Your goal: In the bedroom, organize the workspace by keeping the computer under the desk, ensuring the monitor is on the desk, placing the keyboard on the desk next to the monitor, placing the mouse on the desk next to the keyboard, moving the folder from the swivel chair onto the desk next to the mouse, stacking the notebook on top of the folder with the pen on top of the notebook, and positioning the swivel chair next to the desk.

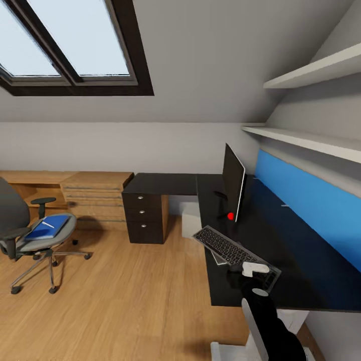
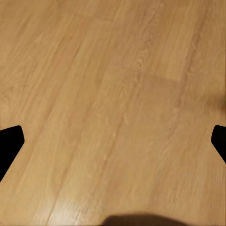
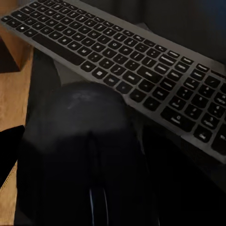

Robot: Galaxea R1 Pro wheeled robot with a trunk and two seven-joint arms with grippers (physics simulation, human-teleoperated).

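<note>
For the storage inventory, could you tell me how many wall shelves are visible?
2: an upper wall shelf and a lower wall shelf, both above the desk; others may lie outside the frame.

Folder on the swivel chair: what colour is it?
Bright blue; the folder shows best in the head view.

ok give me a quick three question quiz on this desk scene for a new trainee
1. True or false: the folder lies on the swivel chair.
2. What sits on the desk nearest the monitor: A) notebook, B) keyboard, C) folder?
3. In the right wrist view, which dark rounded thing lies right beside the keyboard?

Key:
1. True; it is not on the desk yet.
2. B.
3. The mouse, close under the right gripper.
</note>
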